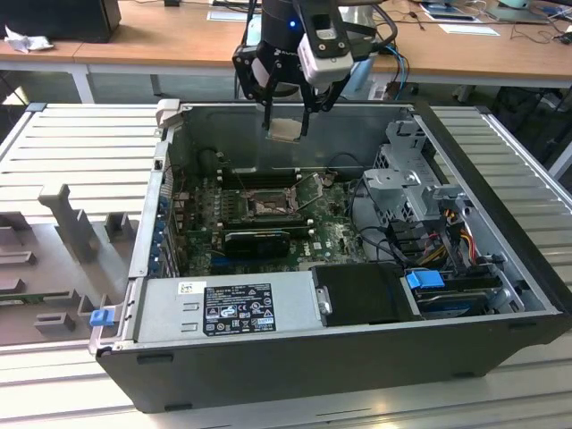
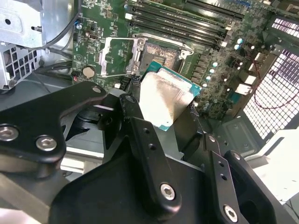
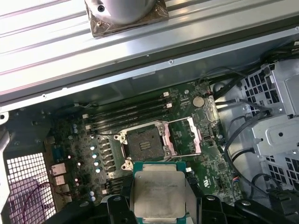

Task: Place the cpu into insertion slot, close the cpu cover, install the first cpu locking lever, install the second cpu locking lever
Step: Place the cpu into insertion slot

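A black two-fingered gripper pinches the cpu by two opposite edges, its fingers closed against the chip's sides. In both wrist views the cpu shows its pale silver-grey metal top, with a green border around it. The chip hangs in the air, high over the far part of an open computer case, touching nothing but the fingers. Below it, well apart, the insertion slot lies bare on the green motherboard, a dark square inside a grey metal frame. The cpu cover is swung open and sits just beside the slot, on the side toward a grey metal drive cage. Long black memory slots run along the slot's other side. A grey power supply fills the case's near corner. The case rests on a ribbed metal table.
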You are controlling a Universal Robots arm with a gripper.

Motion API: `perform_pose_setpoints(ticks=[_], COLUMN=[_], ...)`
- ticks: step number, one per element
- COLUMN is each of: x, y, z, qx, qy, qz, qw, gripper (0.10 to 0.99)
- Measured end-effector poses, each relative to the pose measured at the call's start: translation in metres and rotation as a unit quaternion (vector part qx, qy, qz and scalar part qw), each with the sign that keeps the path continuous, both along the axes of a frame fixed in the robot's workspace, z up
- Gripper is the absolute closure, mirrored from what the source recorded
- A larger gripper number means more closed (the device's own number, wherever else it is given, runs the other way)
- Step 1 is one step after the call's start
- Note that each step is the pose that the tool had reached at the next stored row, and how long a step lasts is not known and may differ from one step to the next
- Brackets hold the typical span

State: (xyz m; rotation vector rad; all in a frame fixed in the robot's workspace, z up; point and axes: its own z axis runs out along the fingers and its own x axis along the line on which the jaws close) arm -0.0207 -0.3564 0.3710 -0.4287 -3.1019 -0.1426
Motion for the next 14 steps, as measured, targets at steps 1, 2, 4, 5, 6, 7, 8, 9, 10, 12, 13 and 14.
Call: perform_pose_setpoints(ticks=[1, 2, 4, 5, 6, 7, 8, 9, 10, 12, 13, 14], x=[0.0000, 0.0000, 0.0000, 0.0000, 0.0000, 0.0000, 0.0000, 0.0000, 0.0000, 0.0000, 0.0000, 0.0000], y=[0.0000, 0.0000, 0.0000, 0.0000, 0.0000, 0.0000, 0.0000, 0.0000, 0.0000, 0.0000, 0.0000, 0.0000], z=[0.0000, 0.0000, 0.0000, 0.0000, 0.0000, 0.0000, -0.0001, -0.0001, 0.0000, -0.0001, -0.0001, -0.0001], qx=[0.0000, 0.0000, 0.0000, 0.0000, 0.0000, 0.0000, 0.0000, 0.0000, 0.0000, 0.0000, 0.0000, 0.0000], qy=[0.0000, 0.0000, 0.0000, 0.0000, 0.0000, 0.0000, 0.0000, 0.0000, 0.0000, 0.0000, 0.0000, 0.0000], qz=[-0.002, -0.006, -0.010, -0.013, -0.016, -0.018, -0.020, -0.023, -0.025, -0.029, -0.031, -0.033], qw=[1.0000, 1.0000, 0.9999, 0.9999, 0.9999, 0.9998, 0.9998, 0.9997, 0.9997, 0.9996, 0.9995, 0.9995], gripper=[0.557, 0.557, 0.557, 0.557, 0.557, 0.557, 0.557, 0.557, 0.557, 0.557, 0.557, 0.557])
